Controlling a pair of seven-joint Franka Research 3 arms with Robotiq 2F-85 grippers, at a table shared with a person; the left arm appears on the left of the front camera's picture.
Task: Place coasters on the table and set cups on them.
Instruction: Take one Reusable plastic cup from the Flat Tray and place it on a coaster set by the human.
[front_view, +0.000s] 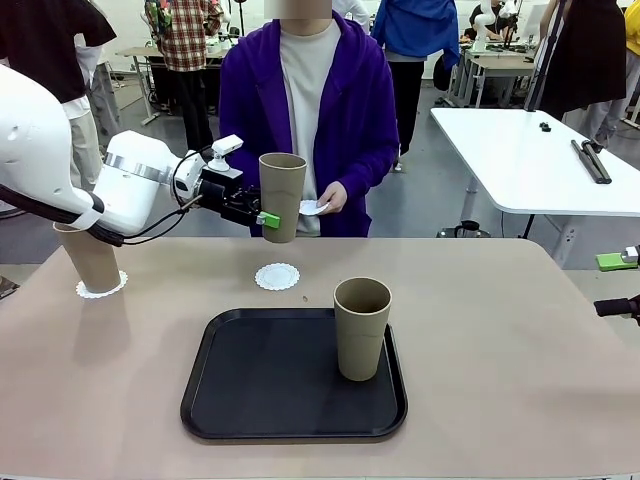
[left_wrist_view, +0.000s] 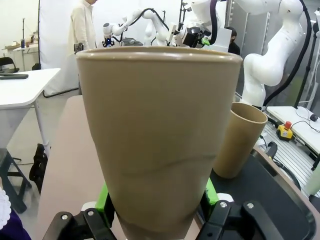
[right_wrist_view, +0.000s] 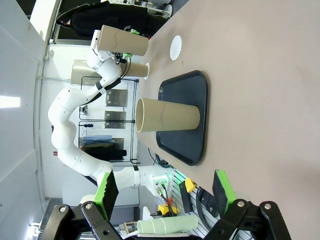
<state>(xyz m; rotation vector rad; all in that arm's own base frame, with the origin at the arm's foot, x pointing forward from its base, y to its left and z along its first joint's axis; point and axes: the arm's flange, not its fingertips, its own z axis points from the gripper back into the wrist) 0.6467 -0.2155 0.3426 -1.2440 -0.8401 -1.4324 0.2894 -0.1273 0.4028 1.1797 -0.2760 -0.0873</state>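
Left gripper clamps a cup by its lower wall, held above the table; its arm hides the top of another cup. Right gripper gapes empty.

The left claw gripped a tan cup in the air. Just below it a bare coaster lay on the counter; lower and to its right, another cup stood on the black tray.
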